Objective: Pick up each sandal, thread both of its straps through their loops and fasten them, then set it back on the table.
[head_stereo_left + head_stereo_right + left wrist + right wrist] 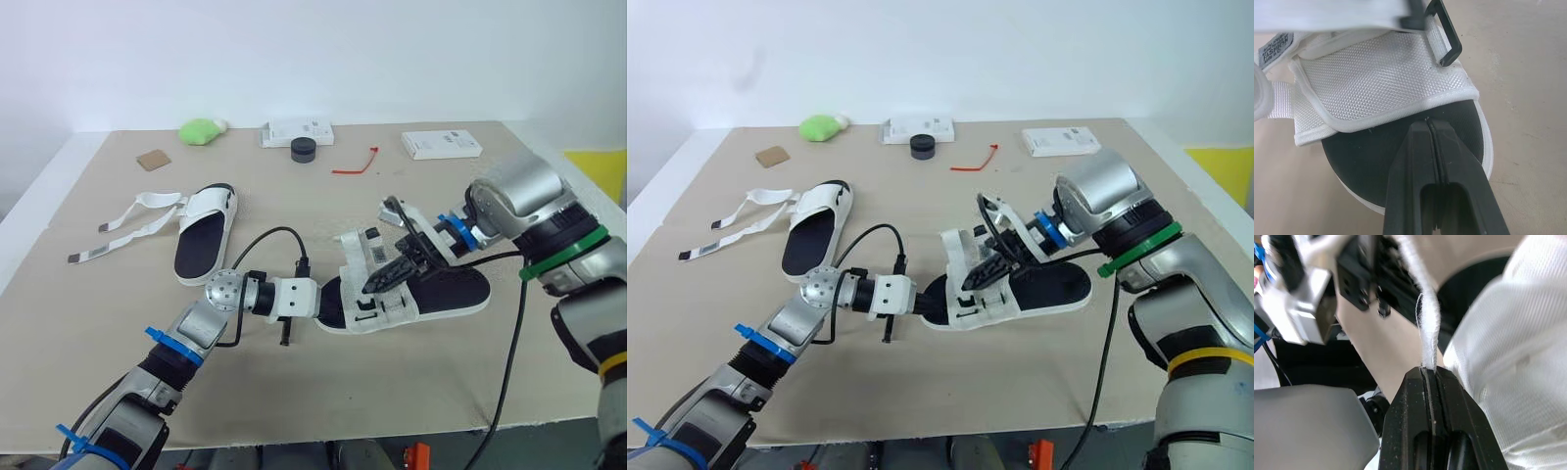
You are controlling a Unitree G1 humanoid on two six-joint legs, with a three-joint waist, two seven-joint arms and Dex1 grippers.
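A white sandal with a black footbed [446, 291] lies mid-table. My left gripper [327, 300] is shut, its tips pressed on the footbed [1376, 161] at the sandal's near end, just under the white mesh upper [1376, 83] and a black buckle loop [1447, 36]. My right gripper [376, 284] reaches over the upper and is shut on a white strap [1428, 328], which stands up from between its fingers. A second sandal [208, 231] lies to the left, its two straps [127, 227] spread loose on the table.
Along the table's far edge [509, 124] sit a green lump [201, 130], a white box [297, 131], a black round object [304, 150], a red tie [357, 164], another white box [441, 144] and a brown card [153, 160].
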